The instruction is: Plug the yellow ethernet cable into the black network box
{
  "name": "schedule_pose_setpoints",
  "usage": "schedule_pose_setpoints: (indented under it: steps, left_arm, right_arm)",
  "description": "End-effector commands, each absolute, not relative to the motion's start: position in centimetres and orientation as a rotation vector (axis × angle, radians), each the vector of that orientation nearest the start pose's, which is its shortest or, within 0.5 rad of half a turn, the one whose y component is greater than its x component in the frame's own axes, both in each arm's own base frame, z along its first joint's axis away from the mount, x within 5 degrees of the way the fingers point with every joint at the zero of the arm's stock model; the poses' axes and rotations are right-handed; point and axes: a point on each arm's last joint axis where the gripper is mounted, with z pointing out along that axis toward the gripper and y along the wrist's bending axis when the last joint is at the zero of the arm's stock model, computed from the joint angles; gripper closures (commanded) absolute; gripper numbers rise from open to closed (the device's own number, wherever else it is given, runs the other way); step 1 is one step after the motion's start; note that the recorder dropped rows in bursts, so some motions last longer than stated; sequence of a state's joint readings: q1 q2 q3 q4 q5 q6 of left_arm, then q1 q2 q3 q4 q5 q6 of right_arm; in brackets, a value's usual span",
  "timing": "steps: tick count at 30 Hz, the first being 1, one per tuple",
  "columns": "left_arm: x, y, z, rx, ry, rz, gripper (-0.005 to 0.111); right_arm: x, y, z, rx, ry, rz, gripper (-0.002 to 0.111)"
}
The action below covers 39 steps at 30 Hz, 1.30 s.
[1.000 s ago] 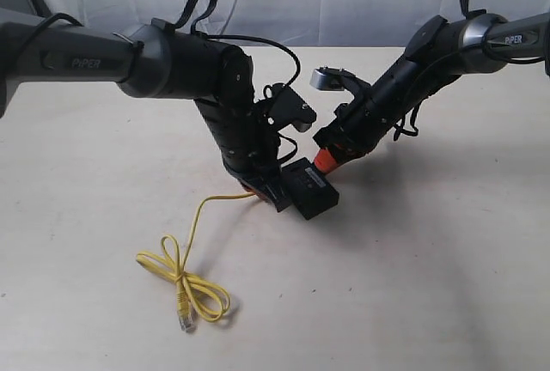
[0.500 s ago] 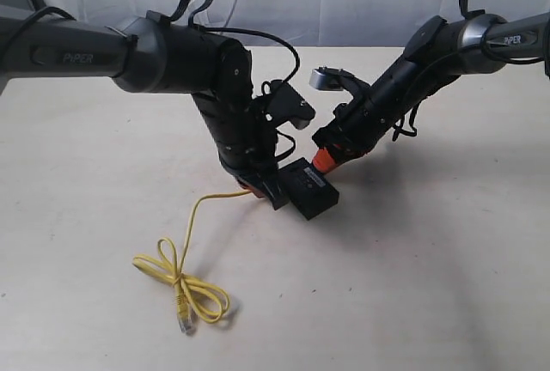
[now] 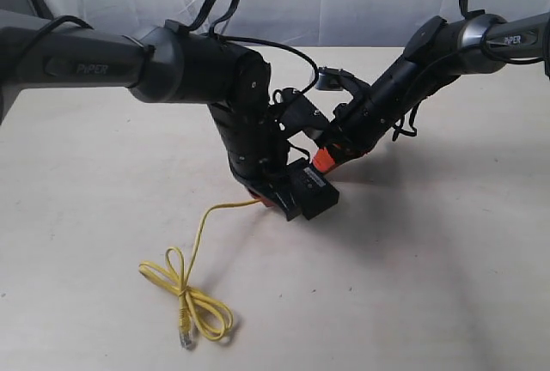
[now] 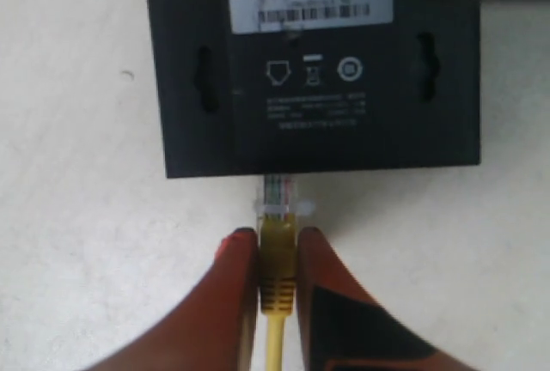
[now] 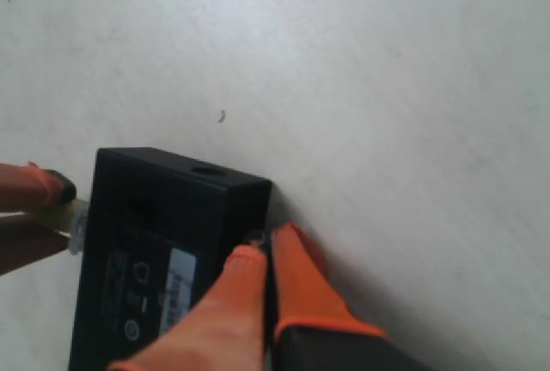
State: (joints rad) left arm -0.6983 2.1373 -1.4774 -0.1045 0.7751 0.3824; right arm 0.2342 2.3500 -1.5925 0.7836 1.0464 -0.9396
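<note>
My left fingers (image 4: 228, 294) clench the yellow ethernet cable (image 4: 278, 272), its tip meeting the black network box (image 4: 189, 70) just ahead; my right fingers (image 5: 296, 281), pinched together, touch the box's edge.

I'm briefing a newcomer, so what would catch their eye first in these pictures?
At the centre, the left gripper pinches the yellow ethernet cable just behind its clear plug, whose tip meets the black network box. The right gripper rests against the box's far side; the cable's loose loops lie nearer the camera.
</note>
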Motion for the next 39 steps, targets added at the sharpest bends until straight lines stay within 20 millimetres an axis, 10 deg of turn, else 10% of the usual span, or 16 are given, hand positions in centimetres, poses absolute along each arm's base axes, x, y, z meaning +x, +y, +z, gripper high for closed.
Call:
schedule_pose_setpoints:
  steps: [1,39]
  left_arm:
    - [32.5,-28.3,14.2,1.386,2.526,-0.175,0.107]
    - [33.7,-28.7,13.2,1.325,2.437,-0.135,0.107]
  right_arm:
    - [41.0,15.6,7.6,-1.031,2.72,0.949,0.109]
    - [40.5,16.0,7.3,-1.057,2.705,1.066,0.109]
